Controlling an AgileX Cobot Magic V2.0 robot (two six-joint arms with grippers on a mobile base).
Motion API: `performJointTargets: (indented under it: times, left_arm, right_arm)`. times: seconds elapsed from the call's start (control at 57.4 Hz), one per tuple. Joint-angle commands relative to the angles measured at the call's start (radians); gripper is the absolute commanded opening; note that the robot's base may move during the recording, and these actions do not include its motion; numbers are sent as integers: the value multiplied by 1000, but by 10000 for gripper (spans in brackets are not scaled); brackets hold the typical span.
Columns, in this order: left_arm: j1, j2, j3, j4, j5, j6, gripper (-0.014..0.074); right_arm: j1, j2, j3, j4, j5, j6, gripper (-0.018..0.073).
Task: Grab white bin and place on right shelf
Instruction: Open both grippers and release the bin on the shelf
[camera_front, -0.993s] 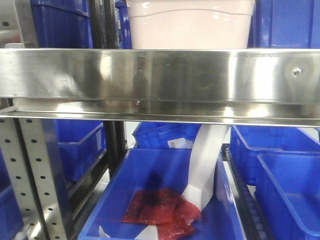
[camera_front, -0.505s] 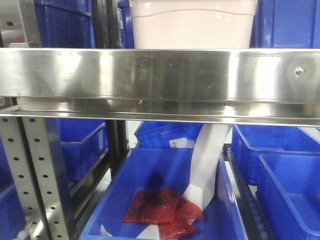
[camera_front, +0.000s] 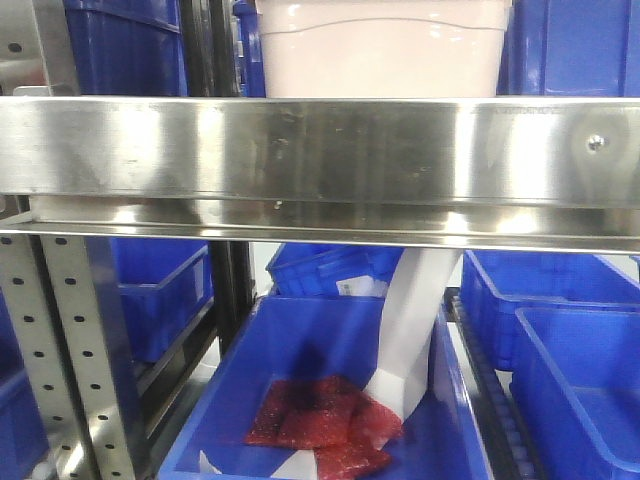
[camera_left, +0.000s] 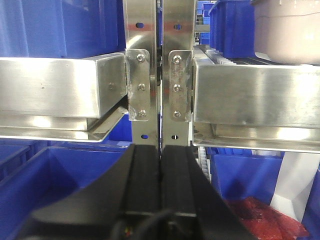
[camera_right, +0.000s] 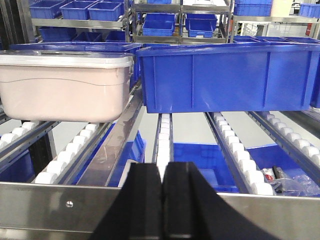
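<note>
Shiny stainless-steel right shelf (camera_front: 320, 150) rail spanning mid-frame, glossy blue plastic crate (camera_right: 225, 75) upper right on white rollers, pale pinkish white bin (camera_right: 65, 82) with wavy ridge upper left on rollers, left hand (camera_left: 161, 165) pressed closed, empty, right hand (camera_right: 163, 182) likewise closed.

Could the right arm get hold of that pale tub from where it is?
Probably not yet. The right gripper is shut, low behind the steel rail, and the white bin sits off to its left on the rollers.
</note>
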Motion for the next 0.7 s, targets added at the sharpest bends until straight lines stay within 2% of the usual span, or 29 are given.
performJointTargets:
  times: [0.0,0.558,0.68]
  left_arm:
    - [-1,-9,15,-8,-94,2,-119]
    - [-1,-9,15,-8,-94,2,-120]
    - [-1,-9,15,-8,-94,2,-120]
  right_arm:
    - [-8,13,-23,17,-82,-6,74]
    - [-8,13,-23,17,-82,-6,74]
    - [-8,13,-22,-9,-84,-7,74]
